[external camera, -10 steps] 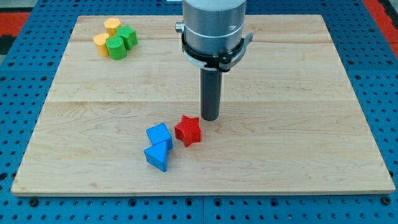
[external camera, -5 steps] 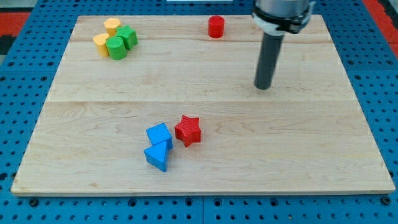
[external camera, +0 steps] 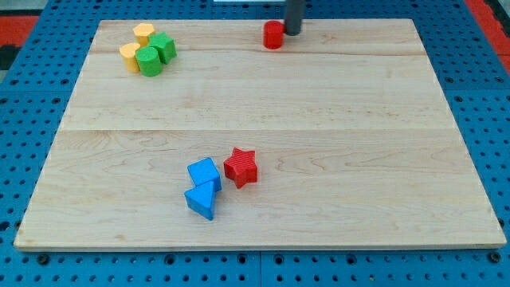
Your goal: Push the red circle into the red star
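No pincer on this rig, so nothing's held. My tip (external camera: 292,33) sits right against the small red circle block (external camera: 273,35), on its right side at the view's top of the pale wooden tabletop (external camera: 382,159). The red star block (external camera: 241,167) is way below the circle, beside a blue cube (external camera: 204,173).

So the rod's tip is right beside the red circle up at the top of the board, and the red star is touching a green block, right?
Not quite: the camera view shows the red star touching a blue block, not a green one. My tip is indeed right beside the red circle at the view's top.
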{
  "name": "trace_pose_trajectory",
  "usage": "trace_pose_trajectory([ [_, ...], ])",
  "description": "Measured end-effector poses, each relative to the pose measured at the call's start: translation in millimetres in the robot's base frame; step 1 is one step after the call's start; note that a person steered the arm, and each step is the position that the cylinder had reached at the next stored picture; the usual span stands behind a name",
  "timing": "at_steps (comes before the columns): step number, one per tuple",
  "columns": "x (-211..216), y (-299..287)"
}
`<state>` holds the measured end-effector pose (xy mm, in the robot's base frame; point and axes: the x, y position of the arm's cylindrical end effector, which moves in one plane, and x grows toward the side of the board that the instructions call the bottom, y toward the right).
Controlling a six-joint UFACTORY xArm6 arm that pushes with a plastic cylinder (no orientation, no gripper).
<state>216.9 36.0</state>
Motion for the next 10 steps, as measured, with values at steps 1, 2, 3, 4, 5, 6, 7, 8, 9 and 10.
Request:
trace_pose_trajectory([
  [1,28,-21],
  [2,-8,-35],
  [3,-5,-85],
  [4,41,-56],
  [5,96,-54],
  [6,106,-65],
  [7,69,-123],
  [8,47,-145],
  [9,24,-52],
  [10,67,-36],
])
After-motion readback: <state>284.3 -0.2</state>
